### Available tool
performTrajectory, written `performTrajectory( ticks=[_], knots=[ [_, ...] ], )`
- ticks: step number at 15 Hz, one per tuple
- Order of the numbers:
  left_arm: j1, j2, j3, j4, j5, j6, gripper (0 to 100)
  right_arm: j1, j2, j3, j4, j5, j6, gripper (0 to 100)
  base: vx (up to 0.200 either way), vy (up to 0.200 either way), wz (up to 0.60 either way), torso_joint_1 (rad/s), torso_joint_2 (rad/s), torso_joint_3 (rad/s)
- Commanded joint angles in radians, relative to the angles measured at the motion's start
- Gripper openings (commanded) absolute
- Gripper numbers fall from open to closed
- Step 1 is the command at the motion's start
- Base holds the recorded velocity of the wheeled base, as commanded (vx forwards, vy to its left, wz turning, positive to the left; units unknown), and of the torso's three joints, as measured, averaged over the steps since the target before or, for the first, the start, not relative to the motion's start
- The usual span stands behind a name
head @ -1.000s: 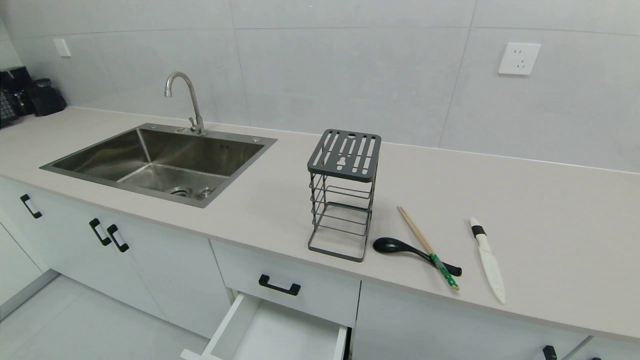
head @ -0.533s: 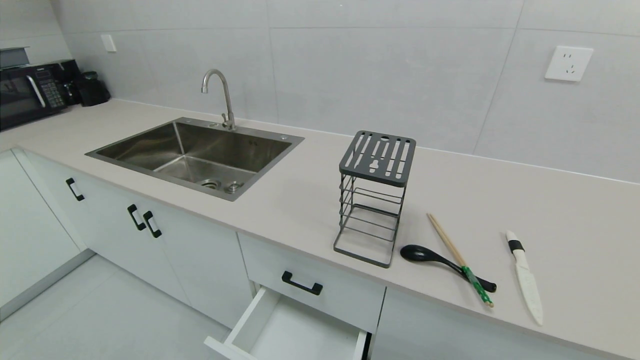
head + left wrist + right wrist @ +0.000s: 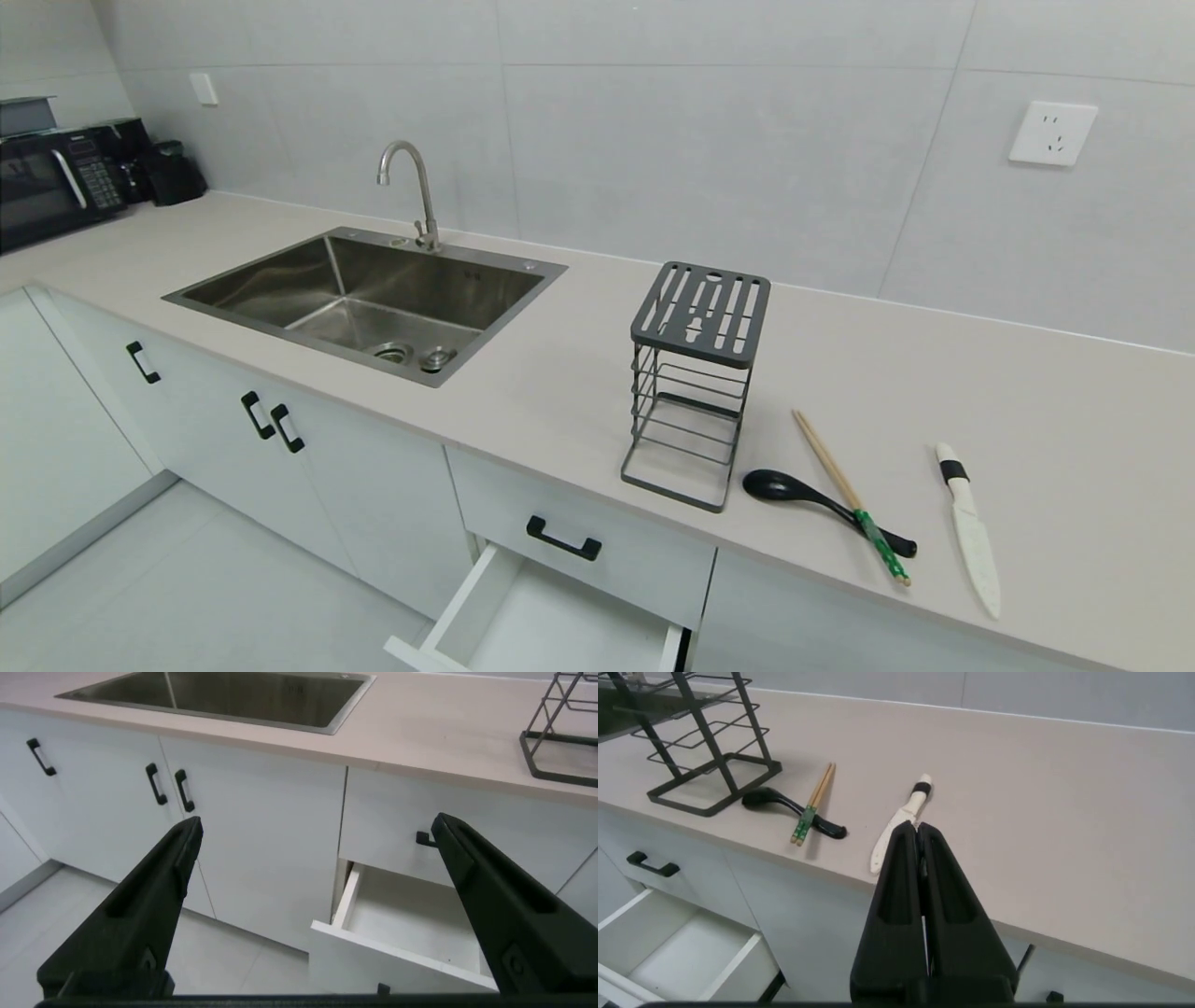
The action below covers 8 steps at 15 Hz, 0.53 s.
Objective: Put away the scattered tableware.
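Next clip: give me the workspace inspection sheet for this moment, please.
Surface: pale countertop with inset sink.
Job's things: black spoon, chopsticks crossing its handle, white knife apart, all lying beside the upright wire rack.
Clutter: nothing seen.
Grippers: left gripper open, right gripper shut, both empty.
Cables: nothing seen.
Surroundings: drawer open below the rack; microwave at the counter's far left; wall socket.
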Motion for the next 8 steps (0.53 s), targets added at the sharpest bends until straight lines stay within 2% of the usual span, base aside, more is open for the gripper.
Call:
performTrajectory(
  ticks=[1, 4, 5, 8],
  knots=[
    [0.000, 0.001, 0.000, -0.001, 0.000, 0.000, 100, -0.001, 0.000, 0.001, 0.001, 0.000, -0.001, 0, 0.000, 0.000, 0.00, 0.100, -0.19, -0.085],
    [0.000, 0.001, 0.000, -0.001, 0.000, 0.000, 100, 0.000, 0.000, 0.001, -0.002, 0.002, -0.016, 0, 0.000, 0.000, 0.00, 0.032, -0.06, -0.024],
    [0.000, 0.001, 0.000, -0.001, 0.000, 0.000, 100, 0.000, 0.000, 0.002, 0.000, 0.000, -0.006, 100, 0.000, 0.000, 0.00, 0.000, 0.00, 0.000],
    [0.000, 0.001, 0.000, -0.001, 0.000, 0.000, 100, -0.001, 0.000, 0.002, 0.000, 0.000, 0.003, 100, 0.000, 0.000, 0.00, 0.000, 0.00, 0.000]
  ],
)
